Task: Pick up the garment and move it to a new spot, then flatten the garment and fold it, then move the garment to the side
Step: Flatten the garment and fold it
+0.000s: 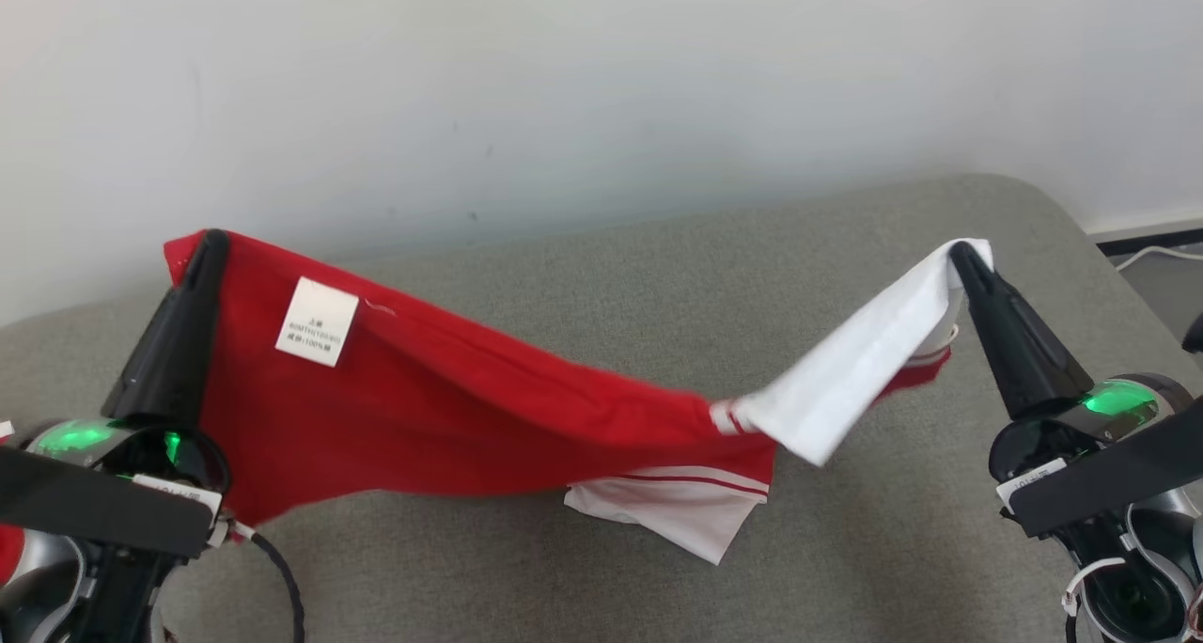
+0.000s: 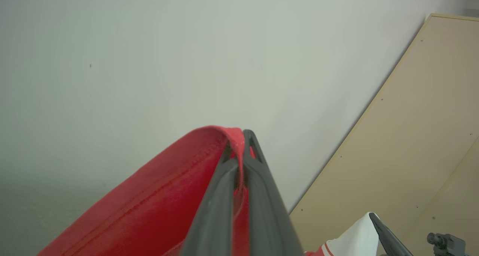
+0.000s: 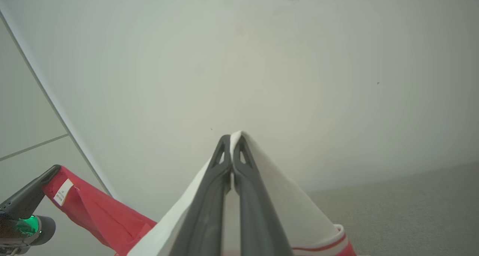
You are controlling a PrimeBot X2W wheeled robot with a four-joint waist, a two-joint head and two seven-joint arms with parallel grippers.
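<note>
Garment (image 1: 451, 408), red corner pinched in left end effector (image 1: 211, 241), white end in right end effector (image 1: 960, 250), above table top.

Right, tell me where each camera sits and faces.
Head view: on the head, facing forward and down at the grey surface and wall; left gripper and right gripper hold the garment slung between them.
Left wrist view: on the left wrist, facing along its fingers to the wall and a leaning board.
Right wrist view: on the right wrist, facing along its fingers to wall and grey surface.
Shared: each wrist view catches the other gripper; head and right wrist views show the white label.
</note>
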